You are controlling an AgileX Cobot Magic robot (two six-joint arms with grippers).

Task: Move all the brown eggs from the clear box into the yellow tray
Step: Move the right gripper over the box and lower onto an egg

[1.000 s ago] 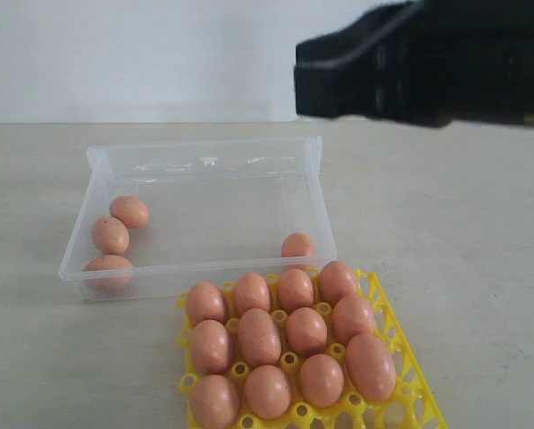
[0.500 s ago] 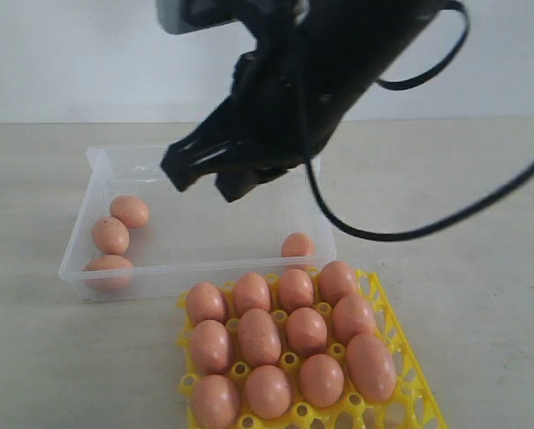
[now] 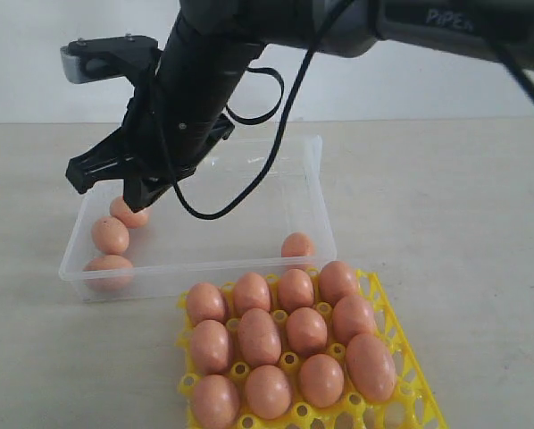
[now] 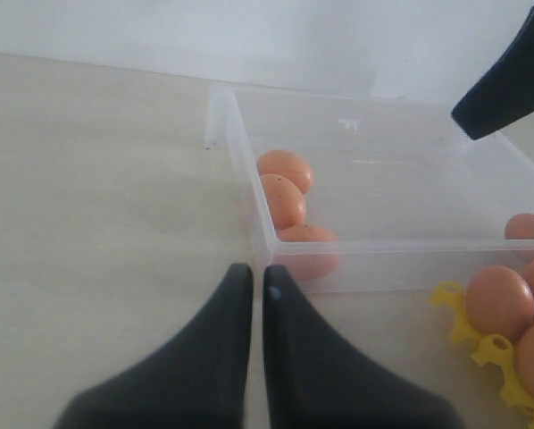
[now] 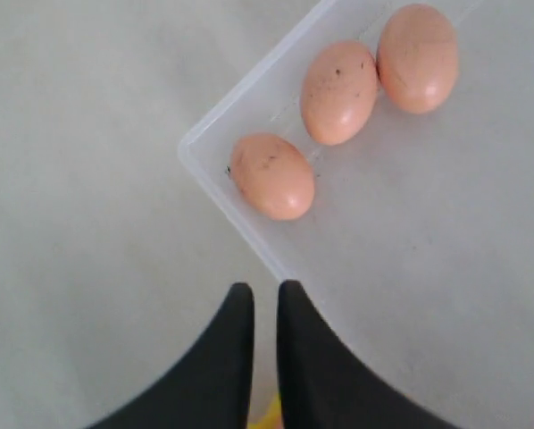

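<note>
Premises present as a robotics test bench: plain matte beige tabletop (image 3: 481, 223), blank white back wall (image 3: 35, 63), and black jointed robot arm (image 3: 196, 80) trailing loose black cable (image 3: 276, 125).

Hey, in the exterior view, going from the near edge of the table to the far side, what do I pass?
Near to far: bright yellow plastic egg tray loaded with brown eggs → shallow clear plastic box holding four more → bare table → white wall.

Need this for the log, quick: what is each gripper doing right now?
Left gripper: closed, holding nothing.
Right gripper: closed but for a thin slit, holding nothing.
</note>
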